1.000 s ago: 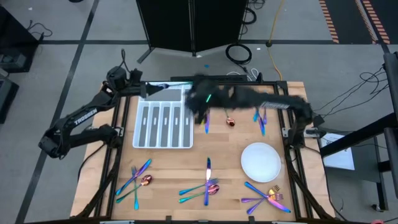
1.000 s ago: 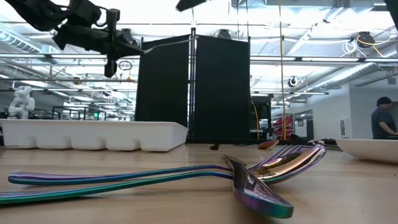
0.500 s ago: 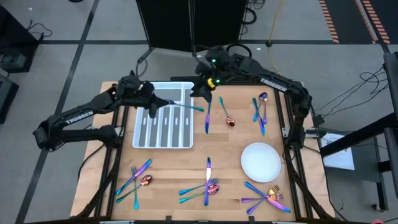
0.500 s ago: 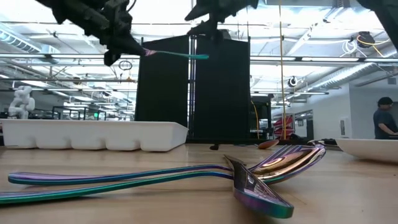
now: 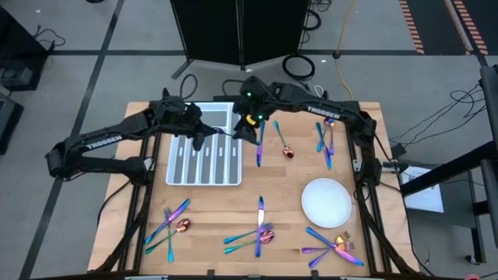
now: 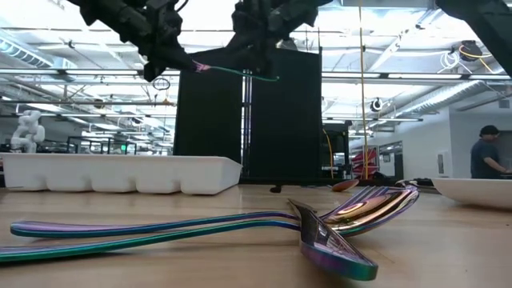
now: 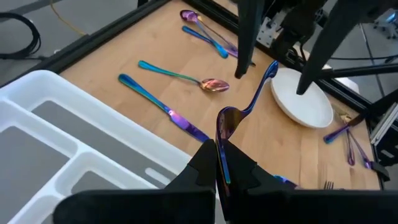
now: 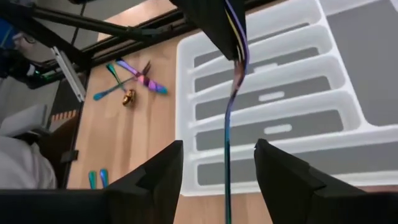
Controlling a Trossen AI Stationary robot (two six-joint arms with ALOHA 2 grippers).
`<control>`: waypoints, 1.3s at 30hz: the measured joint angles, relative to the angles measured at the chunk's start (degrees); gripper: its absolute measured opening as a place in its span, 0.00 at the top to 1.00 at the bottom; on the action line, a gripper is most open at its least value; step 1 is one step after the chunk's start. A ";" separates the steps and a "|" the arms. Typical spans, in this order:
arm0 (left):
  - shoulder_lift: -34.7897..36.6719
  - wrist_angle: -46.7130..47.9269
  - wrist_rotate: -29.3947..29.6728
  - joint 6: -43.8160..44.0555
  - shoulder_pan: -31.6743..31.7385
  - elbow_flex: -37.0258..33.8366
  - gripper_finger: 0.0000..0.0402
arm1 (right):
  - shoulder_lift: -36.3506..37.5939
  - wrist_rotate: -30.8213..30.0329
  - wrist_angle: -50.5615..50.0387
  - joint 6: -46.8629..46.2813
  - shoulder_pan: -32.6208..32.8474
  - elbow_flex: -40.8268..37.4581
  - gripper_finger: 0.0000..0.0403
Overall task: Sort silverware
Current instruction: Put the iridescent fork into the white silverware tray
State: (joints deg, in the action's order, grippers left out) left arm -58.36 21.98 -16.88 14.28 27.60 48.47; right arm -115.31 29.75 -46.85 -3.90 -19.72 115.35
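My left gripper point(image 5: 204, 134) hovers over the right part of the white divided tray point(image 5: 204, 152) and is shut on an iridescent fork point(image 5: 229, 135). The fork's handle point(image 6: 240, 72) sticks out level toward the table's right. My right gripper point(image 8: 219, 144) is open, facing the left one. Its fingers point(image 7: 244, 37) stand on either side of the handle's free end point(image 7: 271, 67) with a gap on each side. More silverware lies flat on the table: a knife point(image 5: 258, 144), a spoon point(image 5: 286, 145) and a cluster point(image 5: 325, 140). My left gripper pinches the fork at its tined end point(image 7: 222, 146) between its two shut fingers, coming roughly level from the table's left. The fork is lifted clear above the tray's right edge, and its handle runs on past the fingertips toward my right gripper.
A round white plate point(image 5: 326, 201) sits at the right near side. Groups of silverware lie along the near edge point(image 5: 171, 225), point(image 5: 258, 230), point(image 5: 334, 247). A black panel point(image 6: 248, 112) stands behind the table, and a person point(image 6: 488, 156) is in the room beyond.
My left gripper has carried the fork from the tray's far left corner toward the right, over the tray. My right gripper has come down around the fork's free end.
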 joint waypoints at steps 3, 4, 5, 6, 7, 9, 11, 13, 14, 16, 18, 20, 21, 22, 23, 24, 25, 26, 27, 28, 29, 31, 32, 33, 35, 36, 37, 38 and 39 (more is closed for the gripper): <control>-0.38 -0.56 0.00 0.21 0.02 0.00 1.00 | 0.02 -2.48 0.44 0.04 0.52 0.07 0.55; -0.40 -0.62 0.00 0.21 0.02 0.00 1.00 | 0.04 -3.66 0.38 0.02 0.62 0.09 0.55; -0.38 -0.61 -0.02 0.22 0.02 0.00 1.00 | 0.04 -4.51 0.11 0.00 0.69 0.09 0.56; -0.38 -0.62 -0.02 0.23 0.02 0.00 1.00 | 0.03 -5.14 -0.18 -0.03 0.75 0.09 0.57; -0.38 -0.55 -0.03 0.22 0.02 0.00 1.00 | 0.00 -5.44 -0.24 -0.08 0.86 0.09 0.58; -0.38 -0.51 -0.04 0.25 0.02 0.00 1.00 | -0.45 -5.33 0.22 -0.09 1.15 0.09 0.59; -0.38 -0.59 -0.04 0.27 0.02 0.00 1.00 | -0.75 -5.43 -0.46 -0.13 1.33 0.09 0.60; -0.38 -0.59 -0.06 0.27 0.02 0.00 1.00 | -1.56 -5.65 -0.43 -0.04 1.76 0.09 0.60; -0.38 -0.59 -0.07 0.27 0.02 0.00 1.00 | -1.74 -5.63 -0.35 -0.04 1.84 0.09 0.60; -0.38 -0.55 -0.11 0.27 0.02 0.00 1.00 | -2.15 -5.63 -0.78 0.05 2.11 0.07 0.60; -0.38 -0.41 -0.11 0.16 0.02 0.00 1.00 | -2.56 -5.58 0.15 0.20 2.31 0.07 0.60; -0.38 -0.41 -0.13 0.16 0.02 0.00 1.00 | -2.62 -5.64 -0.27 0.59 2.25 0.07 0.60; -0.38 -0.41 -0.13 0.14 0.02 0.00 1.00 | -2.62 -5.69 -0.20 0.74 2.22 0.07 0.61; -0.38 -0.39 -0.15 0.11 0.06 0.00 1.00 | -2.62 -5.70 -0.20 1.05 2.22 0.07 0.62; -0.38 -0.37 -0.13 0.11 0.06 0.00 1.00 | -2.62 -5.70 -0.13 1.39 2.21 0.07 0.63; -0.38 -0.39 -0.13 0.09 0.06 0.00 1.00 | -2.62 -5.72 -0.08 1.63 2.20 0.07 0.66; -0.38 -0.34 -0.14 -0.10 0.06 0.00 1.00 | -2.62 -5.75 -0.11 1.90 2.20 0.07 0.69; -0.38 -0.17 -0.15 -0.13 0.06 0.00 1.00 | -2.62 -5.78 -0.13 2.16 2.20 0.07 0.72; -0.38 0.01 -0.15 -0.16 0.06 0.00 1.00 | -2.62 -5.76 -0.15 2.44 2.20 0.07 0.76; -0.38 0.09 -0.15 -0.17 0.06 0.00 1.00 | -2.62 -5.76 -0.15 2.65 2.20 0.07 0.81; -0.38 0.09 -0.15 -0.17 0.06 0.00 1.00 | -2.62 -5.72 -0.15 2.97 2.20 0.07 0.86; -0.38 0.08 -0.36 -0.21 0.06 0.00 1.00 | -2.62 -5.74 -0.57 3.65 2.20 0.07 0.95; -0.37 0.09 -0.38 -0.23 0.06 0.00 1.00 | -2.62 -5.63 -0.91 3.90 2.20 0.07 0.97; -0.38 0.07 -0.37 -0.21 0.06 -0.02 1.00 | -2.62 -5.61 -1.07 4.04 2.20 0.07 0.98; -0.38 -0.19 -0.05 -0.92 0.06 -0.02 0.97 | -2.62 -5.69 -1.15 4.20 2.22 0.07 0.99; -0.38 -0.48 0.22 -2.00 0.06 -0.02 0.95 | -2.62 -5.75 -1.15 4.24 2.27 0.07 0.99; -0.38 -0.61 0.45 -3.25 0.06 -0.02 0.93 | -2.62 -5.80 -1.21 4.19 2.31 0.07 0.99; -0.37 -0.57 0.53 -4.34 0.06 -0.02 0.90 | -2.62 -5.82 -1.35 4.19 2.32 0.07 0.99; -0.35 -0.61 0.68 -5.12 0.06 -0.02 0.87 | -2.62 -5.80 -1.47 4.34 2.33 0.07 1.00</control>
State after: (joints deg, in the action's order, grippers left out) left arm -58.71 21.36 -16.21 9.16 27.66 48.45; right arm -117.93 23.94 -48.33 0.44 -17.39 115.42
